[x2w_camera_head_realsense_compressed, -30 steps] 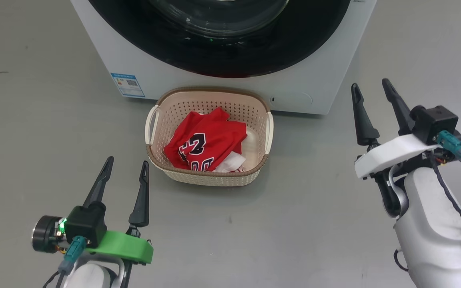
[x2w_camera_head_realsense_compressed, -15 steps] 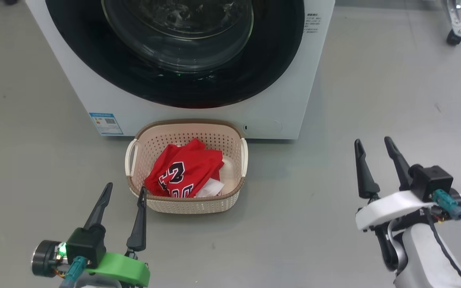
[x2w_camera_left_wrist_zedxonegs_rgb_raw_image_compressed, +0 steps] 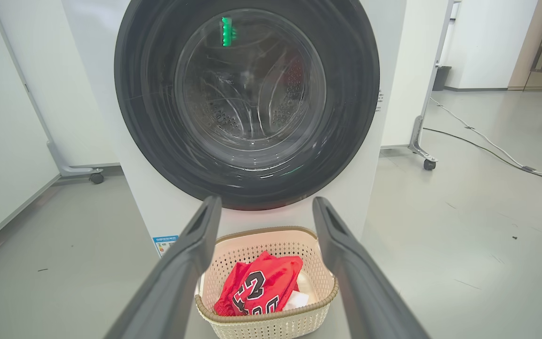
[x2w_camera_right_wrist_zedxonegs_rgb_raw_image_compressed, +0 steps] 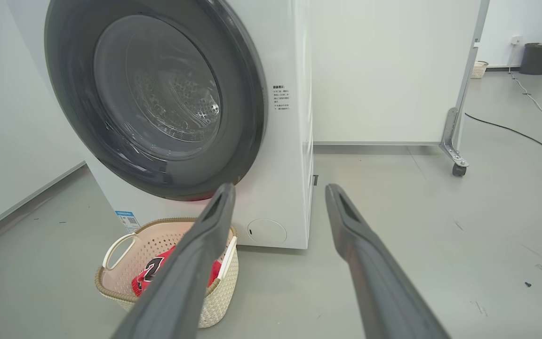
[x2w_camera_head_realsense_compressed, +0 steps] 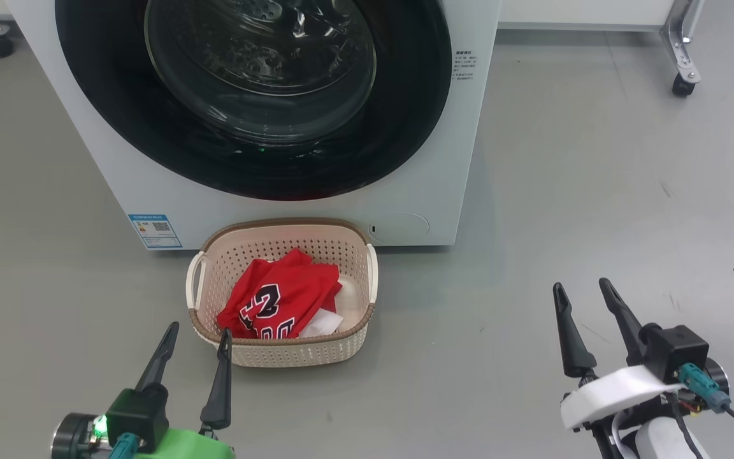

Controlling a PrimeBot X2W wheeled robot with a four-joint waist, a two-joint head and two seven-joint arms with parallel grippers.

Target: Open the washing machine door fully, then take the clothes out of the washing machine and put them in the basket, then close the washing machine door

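Door: washing machine door (x2w_camera_head_realsense_compressed: 252, 95) sat flush.
Load: clothes (x2w_camera_head_realsense_compressed: 281, 303) lay in basket (x2w_camera_head_realsense_compressed: 290, 352).
Tools: left gripper (x2w_camera_head_realsense_compressed: 200, 329), right gripper (x2w_camera_head_realsense_compressed: 581, 285) spread, empty.
Advised: verify latch, steering clear of basket.

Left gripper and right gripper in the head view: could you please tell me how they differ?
The left gripper sits on a green mount; the right gripper sits on a white mount. One fingertip of the left gripper appears at the near corner of the basket in that view; the right gripper is over bare floor, well aside of it. Both are open, empty and pointing toward the washing machine.
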